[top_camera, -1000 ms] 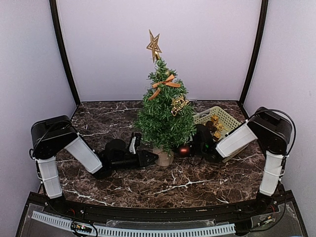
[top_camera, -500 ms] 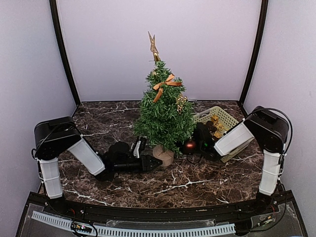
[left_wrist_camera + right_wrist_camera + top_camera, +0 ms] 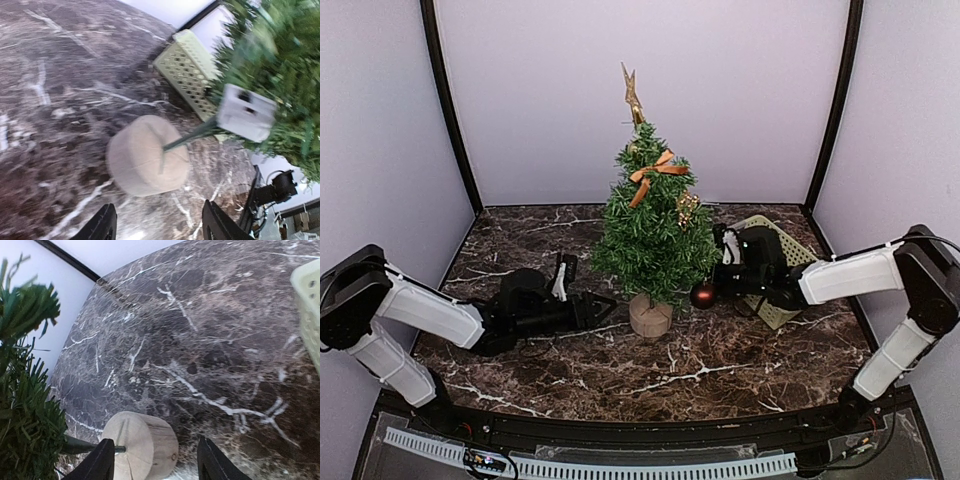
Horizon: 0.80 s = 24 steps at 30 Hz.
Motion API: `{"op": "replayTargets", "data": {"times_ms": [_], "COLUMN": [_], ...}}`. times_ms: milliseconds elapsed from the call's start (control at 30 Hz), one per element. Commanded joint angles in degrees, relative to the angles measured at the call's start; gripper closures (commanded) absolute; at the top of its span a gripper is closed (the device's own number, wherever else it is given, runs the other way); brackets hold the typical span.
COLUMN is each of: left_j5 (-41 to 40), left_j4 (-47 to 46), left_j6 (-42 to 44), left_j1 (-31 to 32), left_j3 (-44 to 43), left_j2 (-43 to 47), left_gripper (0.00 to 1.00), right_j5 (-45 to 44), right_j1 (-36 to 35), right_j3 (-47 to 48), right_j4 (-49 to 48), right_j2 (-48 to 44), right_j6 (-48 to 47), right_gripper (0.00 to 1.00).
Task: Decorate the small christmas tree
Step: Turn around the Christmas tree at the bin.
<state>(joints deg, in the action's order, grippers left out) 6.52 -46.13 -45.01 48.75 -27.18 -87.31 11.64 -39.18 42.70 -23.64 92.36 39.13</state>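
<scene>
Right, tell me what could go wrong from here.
The left gripper and right gripper are both open, so nothing steadies the tree; a brush against its branches could tip it on its small stump.
The red ball sits at the branch tips beside the right gripper; a nudge could drop it.

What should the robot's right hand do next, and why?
Probably the right gripper should pull back toward the basket: it is open and empty, and the red ball seems to hang on the small christmas tree already.

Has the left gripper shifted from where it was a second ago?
Yes. The left gripper has pulled back leftward, toward the left corner post, off the stump base.
</scene>
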Motion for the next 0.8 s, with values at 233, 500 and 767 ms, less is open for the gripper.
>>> {"op": "replayTargets", "data": {"times_ms": [233, 500, 767], "left_j5": [-2.93, 5.08, 16.25], "left_j4": [32.13, 56.06, 62.22], "left_j6": [10.03, 21.57, 31.28], "left_j1": [-8.04, -19.59, -35.16], "left_j3": [-3.26, -17.71, -27.36], "left_j2": [20.74, 26.92, 24.86], "left_gripper": [0.28, 0.20, 0.19], "right_j5": [-15.57, -18.51, -13.80], "right_j1": [7.22, 16.28, 23.50], "right_j3": [-1.18, 8.91, 17.25], "right_j4": [29.54, 41.15, 37.74], "right_j2": [-23.93, -21.63, -5.23], "right_j6": [-5.88, -10.74, -15.32], "right_gripper": [0.32, 0.35, 0.45]}}
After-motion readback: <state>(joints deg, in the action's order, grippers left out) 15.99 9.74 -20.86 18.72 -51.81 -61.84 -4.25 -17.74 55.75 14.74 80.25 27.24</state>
